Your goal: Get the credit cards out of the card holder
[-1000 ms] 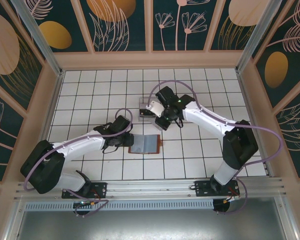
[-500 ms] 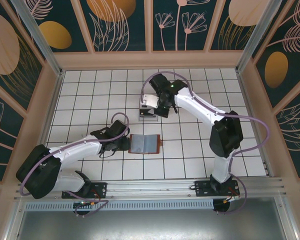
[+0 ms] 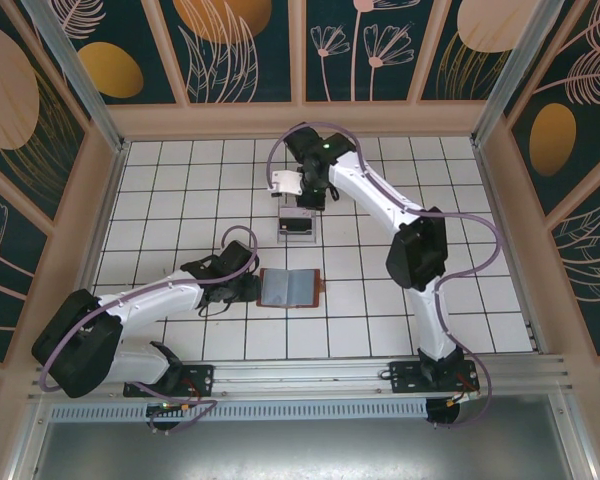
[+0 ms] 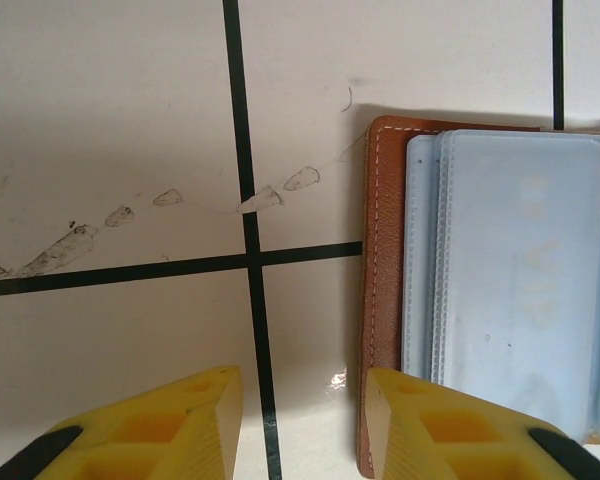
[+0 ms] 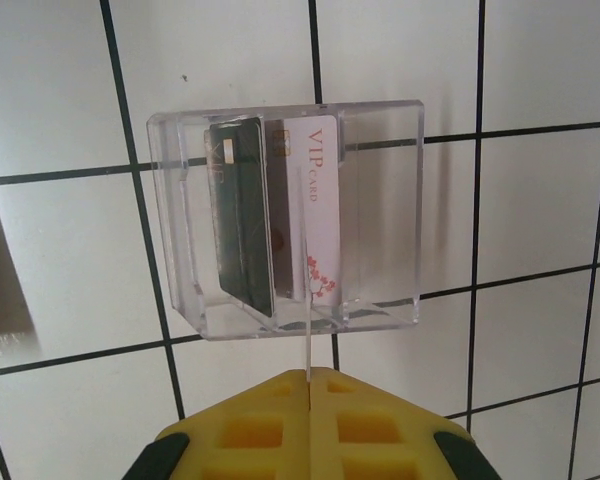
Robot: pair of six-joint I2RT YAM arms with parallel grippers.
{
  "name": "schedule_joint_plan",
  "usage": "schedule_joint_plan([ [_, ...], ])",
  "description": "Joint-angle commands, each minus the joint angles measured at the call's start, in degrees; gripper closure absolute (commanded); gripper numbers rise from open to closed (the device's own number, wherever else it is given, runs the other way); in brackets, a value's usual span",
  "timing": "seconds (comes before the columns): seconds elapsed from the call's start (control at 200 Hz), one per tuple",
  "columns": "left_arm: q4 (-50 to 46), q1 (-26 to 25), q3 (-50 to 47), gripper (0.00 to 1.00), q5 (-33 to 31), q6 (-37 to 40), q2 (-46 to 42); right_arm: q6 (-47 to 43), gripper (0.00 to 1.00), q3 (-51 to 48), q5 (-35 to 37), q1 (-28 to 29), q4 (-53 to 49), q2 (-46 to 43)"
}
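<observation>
Right gripper (image 5: 310, 385): We found it clenched, fingers pressed together on a thin card (image 5: 308, 340) seen edge-on, just above the clear tray (image 5: 390, 200).
Left gripper (image 4: 305, 400): Jaws stood part way apart with nothing between them. One finger (image 4: 195, 420) was over bare tile, the other (image 4: 450, 425) at the holder's leather edge. We could not tell whether it pressed down.
Credit cards: A dark card (image 5: 242, 210) and a white VIP card (image 5: 320, 200) stood on edge inside the tray, side by side.
Card handling: We judged the cards light, stiff and slick. A pinch across both faces at a short edge suits them, and a loose hold risks a slip.
Card holder (image 3: 290, 288): It lay open and flat on the tiled table (image 3: 380, 320), near the tray and on the arms' side of it, with its pale blue sleeves (image 4: 520, 270) facing up. We could not tell whether any card remained inside.
Holder handling: We judged it soft and light, liable to slide or fold when a card is drawn, so it should be pinned at the leather border (image 4: 385, 250).
</observation>
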Motion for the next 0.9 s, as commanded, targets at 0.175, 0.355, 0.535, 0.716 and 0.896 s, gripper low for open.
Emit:
schedule_joint_plan([
  [0.175,-0.6,0.1,1.3,0.62,-0.7,-0.3,1.3,-3.6,1.00,6.9,-1.4,-0.3,-4.5,5.2],
  [0.355,-1.0,0.1,1.4,0.61,-0.7,-0.1,1.5,-3.7,1.00,7.2,-2.1,-0.3,-4.4,6.8],
  [0.535,-1.1,0.2,1.4,0.61,-0.8,-0.2,1.5,-3.9,1.00,7.1,-2.1,-0.3,-4.0,8.6],
  [0.716,-1.1,0.1,1.4,0.61,-0.7,-0.4,1.5,-3.9,1.00,7.0,-1.6,-0.1,-2.7,10.2],
  [0.896,-1.4,0.1,1.0,0.61,-0.7,-0.6,0.9,-3.9,1.00,7.1,-2.0,0.0,-1.8,11.3],
])
